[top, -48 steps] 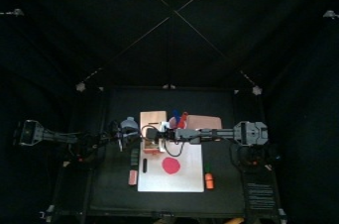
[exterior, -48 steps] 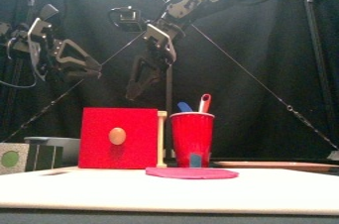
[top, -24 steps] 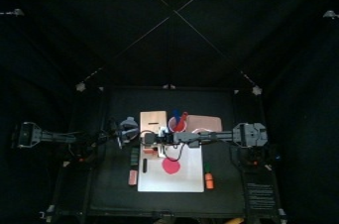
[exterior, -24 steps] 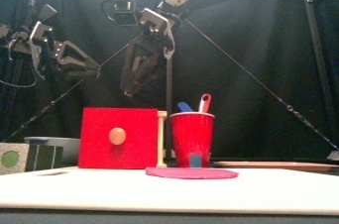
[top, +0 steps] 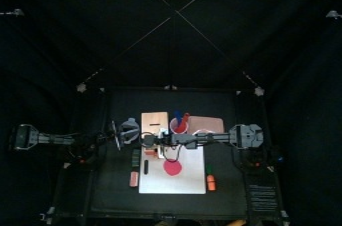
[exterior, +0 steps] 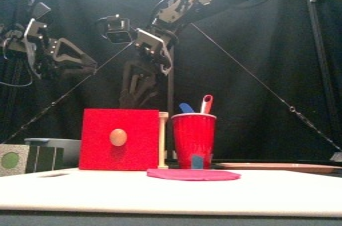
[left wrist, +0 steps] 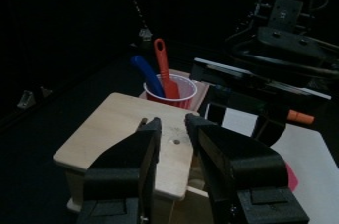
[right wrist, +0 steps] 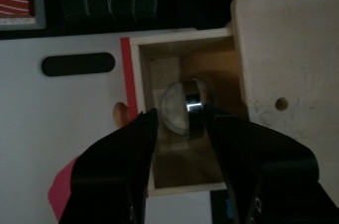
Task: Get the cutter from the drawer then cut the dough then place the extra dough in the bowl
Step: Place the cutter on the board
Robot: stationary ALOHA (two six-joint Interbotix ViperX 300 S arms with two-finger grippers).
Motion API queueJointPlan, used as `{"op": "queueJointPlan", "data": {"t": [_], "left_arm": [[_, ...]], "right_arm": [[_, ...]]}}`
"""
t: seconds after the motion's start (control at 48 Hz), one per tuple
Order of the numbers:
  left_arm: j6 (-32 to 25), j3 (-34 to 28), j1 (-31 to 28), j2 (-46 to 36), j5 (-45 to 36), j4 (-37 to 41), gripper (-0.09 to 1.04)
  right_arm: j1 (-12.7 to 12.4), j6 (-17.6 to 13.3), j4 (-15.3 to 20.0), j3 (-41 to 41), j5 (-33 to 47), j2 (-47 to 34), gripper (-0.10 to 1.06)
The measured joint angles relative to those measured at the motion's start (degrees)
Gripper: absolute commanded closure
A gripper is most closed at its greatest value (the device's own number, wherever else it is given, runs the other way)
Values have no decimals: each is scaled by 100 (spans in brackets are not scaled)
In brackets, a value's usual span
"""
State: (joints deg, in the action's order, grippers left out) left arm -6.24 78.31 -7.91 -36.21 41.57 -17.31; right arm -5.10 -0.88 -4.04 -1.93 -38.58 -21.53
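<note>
Where the red dough lies on the white cutting board, the drawer beyond stands pulled out, cutter inside. Right gripper, jaws spread, hangs over that cutter. Left gripper, jaws narrowly parted, hovers above the bowl.

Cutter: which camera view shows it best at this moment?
Right wrist view: the cutter lies in the open drawer, framed by the open right claw. Front view shows only the drawer's red front, left wrist view only the box top. In the top view it cannot be made out.
</note>
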Motion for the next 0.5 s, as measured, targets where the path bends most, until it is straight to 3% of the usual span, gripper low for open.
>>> {"op": "queueJointPlan", "data": {"t": [0.312,0.5], "left_arm": [[9,70,18,-9,0,-9,26],[9,97,26,-9,0,-9,26]], "right_arm": [[-53,44,9,-35,-18,-176,21],[-62,44,-18,-35,-26,-264,36]]}}
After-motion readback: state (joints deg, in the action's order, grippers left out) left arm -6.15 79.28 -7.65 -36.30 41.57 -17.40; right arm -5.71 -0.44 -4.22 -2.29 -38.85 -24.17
